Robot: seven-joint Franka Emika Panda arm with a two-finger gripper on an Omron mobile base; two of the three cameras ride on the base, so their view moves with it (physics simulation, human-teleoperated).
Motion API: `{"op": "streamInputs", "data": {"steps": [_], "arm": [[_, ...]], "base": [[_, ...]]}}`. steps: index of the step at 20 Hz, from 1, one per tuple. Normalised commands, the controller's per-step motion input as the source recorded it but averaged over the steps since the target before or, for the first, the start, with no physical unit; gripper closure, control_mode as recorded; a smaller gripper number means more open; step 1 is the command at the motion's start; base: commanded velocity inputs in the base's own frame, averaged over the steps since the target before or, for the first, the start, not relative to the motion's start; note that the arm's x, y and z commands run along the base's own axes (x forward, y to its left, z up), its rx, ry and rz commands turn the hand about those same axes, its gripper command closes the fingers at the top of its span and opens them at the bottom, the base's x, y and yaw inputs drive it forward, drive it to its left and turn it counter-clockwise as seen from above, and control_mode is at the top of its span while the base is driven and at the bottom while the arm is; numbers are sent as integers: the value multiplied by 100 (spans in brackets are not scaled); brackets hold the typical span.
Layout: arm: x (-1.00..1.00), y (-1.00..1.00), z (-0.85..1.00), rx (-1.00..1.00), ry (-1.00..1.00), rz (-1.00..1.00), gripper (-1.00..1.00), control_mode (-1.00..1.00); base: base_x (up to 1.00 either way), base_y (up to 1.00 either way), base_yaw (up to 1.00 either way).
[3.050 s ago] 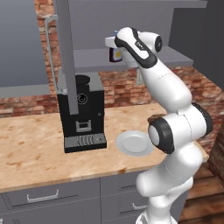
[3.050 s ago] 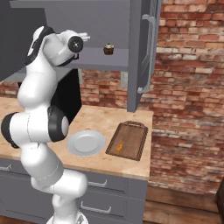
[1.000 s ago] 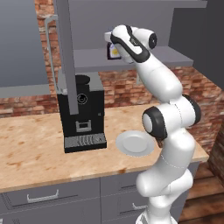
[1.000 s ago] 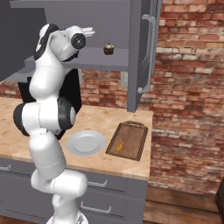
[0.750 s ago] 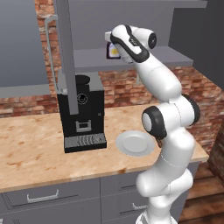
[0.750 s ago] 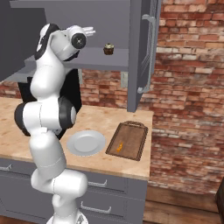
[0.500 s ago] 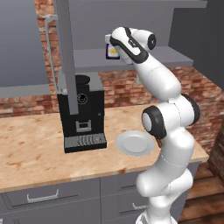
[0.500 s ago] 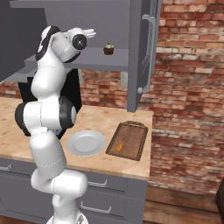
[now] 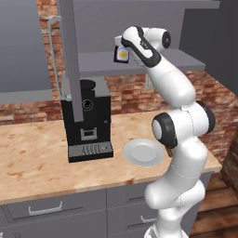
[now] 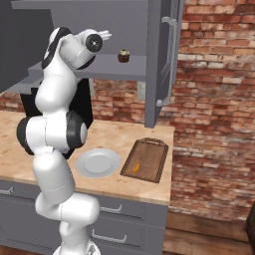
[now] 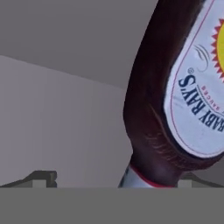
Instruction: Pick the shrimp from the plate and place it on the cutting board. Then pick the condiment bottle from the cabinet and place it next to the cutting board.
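Change: since three seconds ago I see the white arm stretched further up and in toward the shelf; over the last second it has shifted slightly up and back to the right.
Pincer: my two-finger gripper is at the grey wall cabinet, right at the bottle; its jaws stand wide apart and clamp nothing.
Bottle: the small dark purple-brown condiment bottle with a yellow-white label stands on the flat grey shelf, just in front of the gripper.
Hand view: the bottle is very close and sits toward the right side, between the two dark finger tips; I cannot tell if a finger touches it.
Shrimp: the tiny curled orange shrimp lies on the rectangular dark brown wooden cutting board, near its front end.
Plate: the round white-grey plate is on the wooden counter just beside the board, to its left in the right base view.
Others: a small brown cupcake stands on the same shelf, apart from the arm; a black coffee machine stands on the counter near the plate.
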Motion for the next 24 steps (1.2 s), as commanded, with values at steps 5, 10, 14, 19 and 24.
{"op": "streamInputs", "data": {"steps": [5,10,14,19,24], "arm": [[-16,36,15,0,8,-1,100,-100],[-17,39,12,0,2,0,100,-100],[-21,27,16,0,0,0,100,-100],[-28,16,21,0,0,0,100,-100],[-34,5,19,0,0,-1,100,-100]], "base": [[0,0,0],[0,0,0],[0,0,0],[0,0,0],[0,0,0]]}}
